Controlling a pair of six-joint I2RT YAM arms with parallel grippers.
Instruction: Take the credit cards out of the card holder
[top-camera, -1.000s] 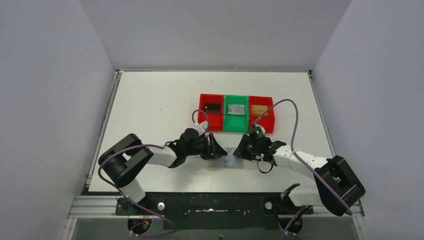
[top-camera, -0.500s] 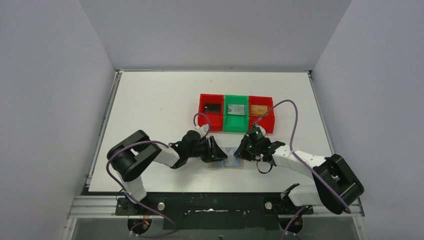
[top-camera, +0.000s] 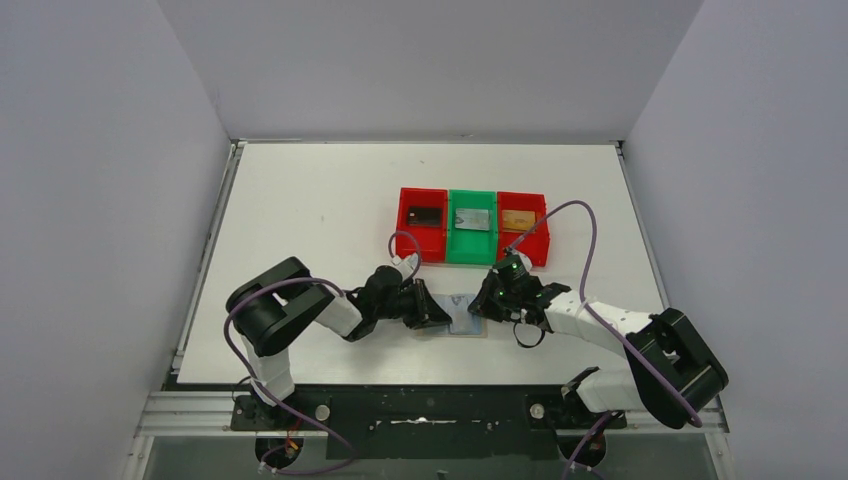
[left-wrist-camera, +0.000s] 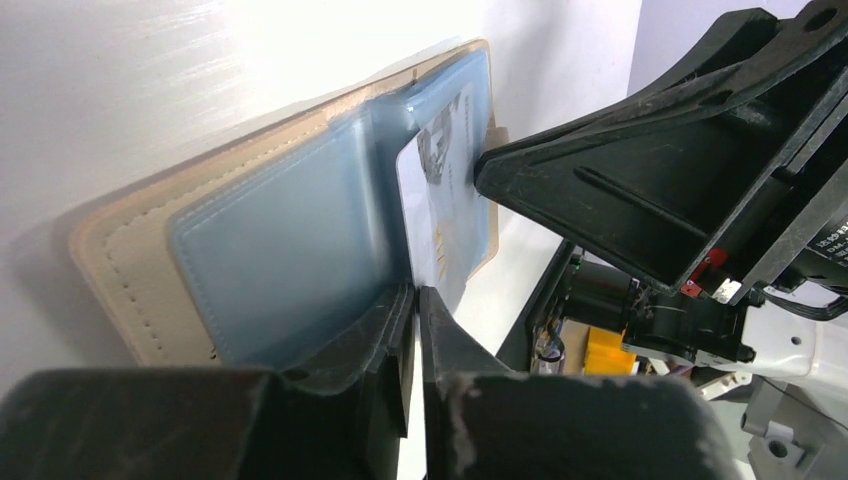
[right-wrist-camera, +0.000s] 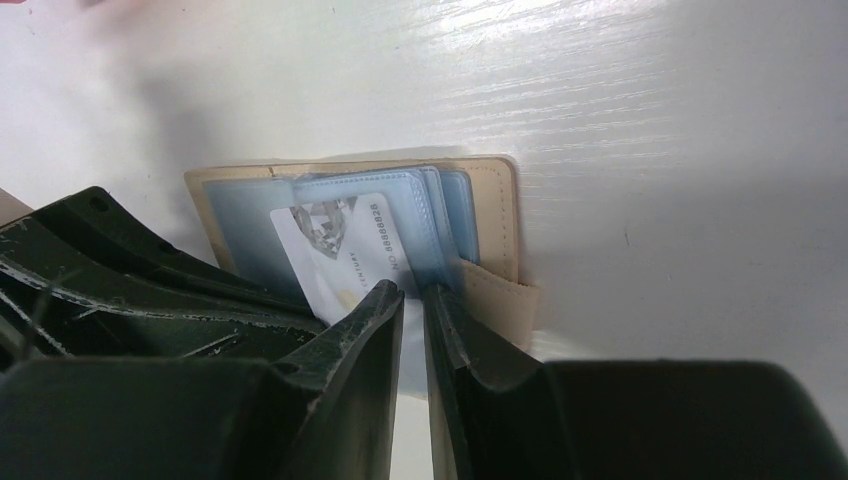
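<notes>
Open flat by the tabletop's (top-camera: 300, 220) near edge, about mid-width, the card holder (right-wrist-camera: 490, 210) lies with its long axis left-right. A white credit card (left-wrist-camera: 445, 200) pokes askew from a blue sleeve. The left gripper's (left-wrist-camera: 415, 295) jaws are nipped on it, and the right gripper's (right-wrist-camera: 413, 290) jaws pinch the card holder's sleeve edge.

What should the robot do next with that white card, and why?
Probably pull the left gripper gently back, sliding the white card out of the card holder. Its jaws look closed on the card's edge, while the right gripper seems to hold the holder steady.
</notes>
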